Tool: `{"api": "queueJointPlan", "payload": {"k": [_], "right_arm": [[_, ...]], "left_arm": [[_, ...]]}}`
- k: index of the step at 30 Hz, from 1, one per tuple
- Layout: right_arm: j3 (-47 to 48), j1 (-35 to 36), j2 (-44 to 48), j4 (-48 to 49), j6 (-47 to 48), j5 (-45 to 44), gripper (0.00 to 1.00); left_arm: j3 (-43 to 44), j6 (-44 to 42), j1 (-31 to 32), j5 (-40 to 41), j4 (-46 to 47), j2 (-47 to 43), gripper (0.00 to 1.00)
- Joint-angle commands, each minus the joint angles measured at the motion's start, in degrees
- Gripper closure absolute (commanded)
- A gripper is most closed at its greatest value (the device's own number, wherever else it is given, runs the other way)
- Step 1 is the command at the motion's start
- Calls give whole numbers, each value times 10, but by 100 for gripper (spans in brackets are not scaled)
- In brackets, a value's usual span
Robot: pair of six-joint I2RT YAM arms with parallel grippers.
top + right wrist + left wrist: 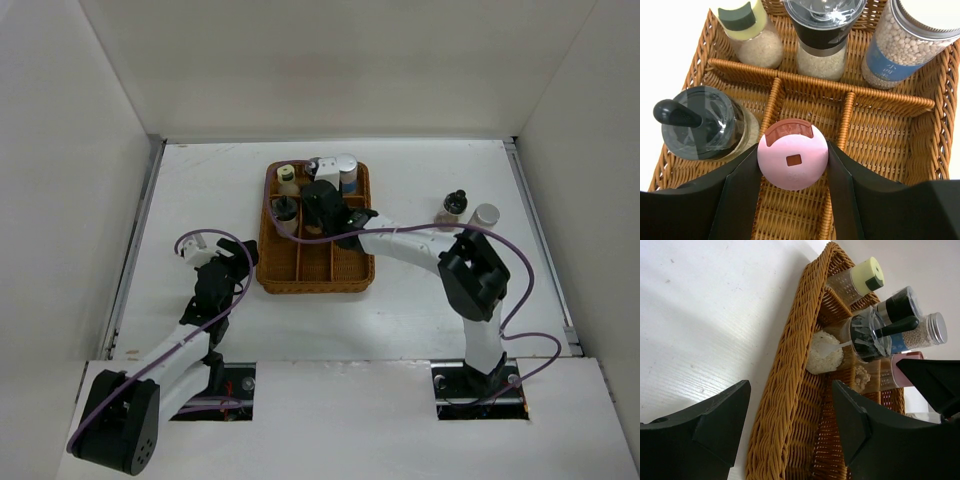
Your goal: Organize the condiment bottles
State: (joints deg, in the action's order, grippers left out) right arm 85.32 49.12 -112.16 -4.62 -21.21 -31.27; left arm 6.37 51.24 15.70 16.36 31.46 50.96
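Note:
A pink-lidded condiment bottle [793, 157] sits between the fingers of my right gripper [793, 165], which is shut on it over the middle row of the brown wicker tray [890, 145]. The tray's back row holds a yellow-green-lidded jar [752, 32], a black grinder [822, 35] and a silver-lidded jar with a blue label [905, 40]. A black-lidded jar [702, 122] stands left of the pink one. My left gripper [790, 425] is open at the tray's left rim [790, 370], both fingers outside it, gripping nothing. From above, the right gripper [322, 205] is over the tray [345, 272].
Two more bottles stand on the table right of the tray, one dark-lidded [455, 207] and one silver-lidded [484, 216]. The right arm's purple cable [400, 232] loops over the tray's left side. White walls close in the table on three sides.

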Motion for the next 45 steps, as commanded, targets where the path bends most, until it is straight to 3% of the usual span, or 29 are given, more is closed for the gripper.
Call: {"api": "queueJointPlan", "payload": {"k": [1, 10, 14, 18, 20, 24, 26, 28, 32, 34, 41, 45], "right_arm": [[19, -7, -10, 21, -6, -5, 57], [20, -7, -4, 18, -8, -1, 29], [-7, -7, 61, 21, -4, 2, 22], [-73, -20, 154, 37, 4, -3, 21], [-137, -50, 225, 52, 1, -15, 29], [-246, -144, 347, 45, -7, -71, 63], [-284, -186, 395, 30, -15, -115, 64], [-311, -230, 438, 2, -6, -160, 59], [-342, -289, 479, -38, 5, -223, 18], [-356, -323, 475, -37, -2, -217, 9], [-361, -417, 414, -8, -45, -60, 7], [-353, -439, 394, -1, -40, -42, 6]], "left_arm": [[3, -1, 2, 3, 29, 7, 36], [0, 0, -3, -5, 26, -4, 36], [0, -1, -1, -3, 28, -1, 36], [-1, 0, -4, -3, 26, -7, 36], [-1, -1, -4, -4, 25, -6, 36], [-3, 0, -4, -4, 24, -14, 36], [-1, 0, -1, -2, 28, -3, 36], [1, 2, 2, -6, 29, 8, 36], [5, 2, 7, -1, 39, 21, 35], [6, 3, 11, -6, 47, 33, 35], [5, 0, 17, -5, 48, 29, 35], [4, -1, 16, 2, 47, 23, 35]]}}
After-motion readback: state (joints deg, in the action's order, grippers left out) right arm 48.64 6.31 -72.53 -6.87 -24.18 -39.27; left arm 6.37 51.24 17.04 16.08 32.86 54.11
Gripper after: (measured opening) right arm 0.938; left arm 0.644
